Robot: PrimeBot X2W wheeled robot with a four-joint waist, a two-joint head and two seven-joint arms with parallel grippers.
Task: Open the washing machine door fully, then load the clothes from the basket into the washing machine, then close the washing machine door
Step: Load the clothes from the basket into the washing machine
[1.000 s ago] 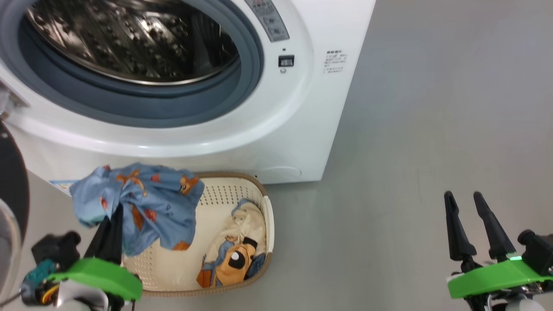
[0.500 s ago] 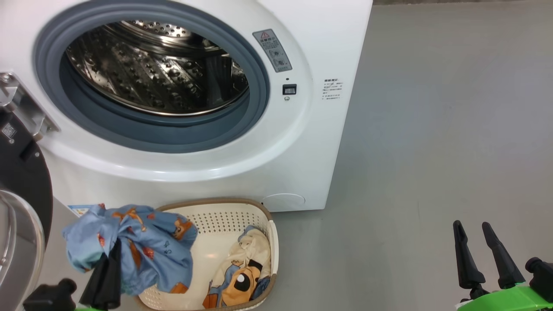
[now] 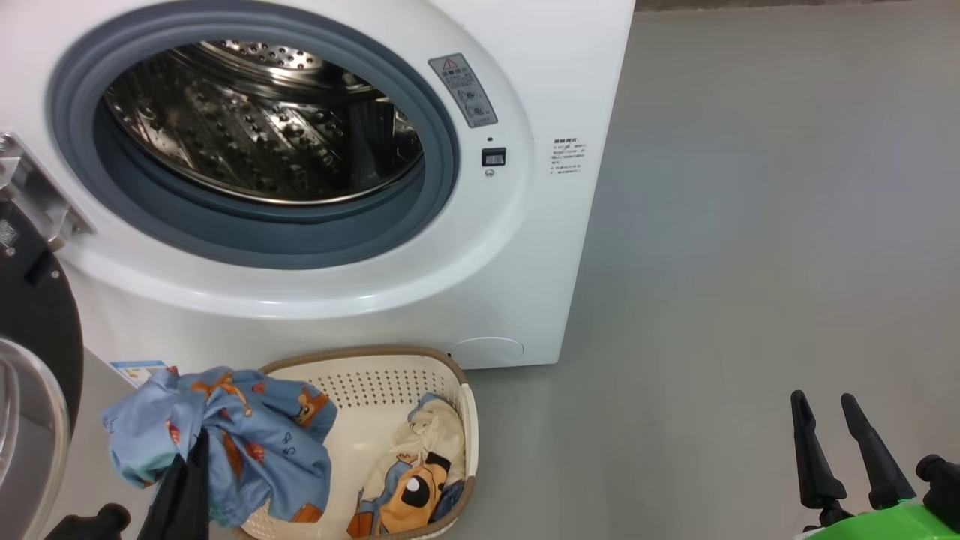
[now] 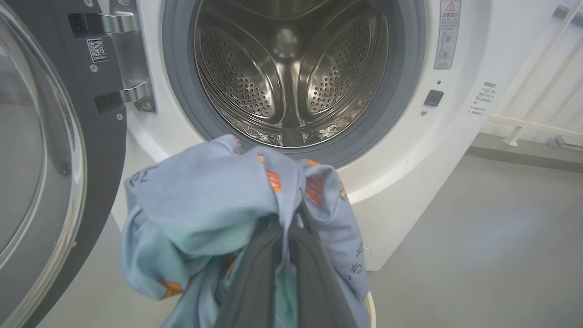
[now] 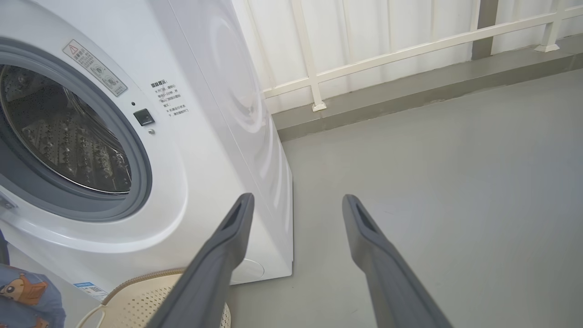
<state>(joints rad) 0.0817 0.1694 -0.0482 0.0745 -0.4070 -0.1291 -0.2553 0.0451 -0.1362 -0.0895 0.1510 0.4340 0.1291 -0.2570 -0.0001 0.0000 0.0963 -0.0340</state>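
Observation:
The white washing machine stands with its steel drum exposed. The washing machine door is swung open at the left, black with a glass bowl. My left gripper is shut on the light blue garment, holding it above the left end of the basket. In the left wrist view that gripper and the blue garment sit just below the drum opening. The cream and orange garment lies in the basket. My right gripper hangs open and empty over the floor at lower right.
Grey floor stretches to the right of the machine. A white railing on a low kerb runs behind it. A small blue label marks the machine's lower left corner. The open door takes up the left side.
The head view has tilted up, so more of the drum shows and the basket sits lower. The blue garment stays in my shut left gripper. The right gripper stays open.

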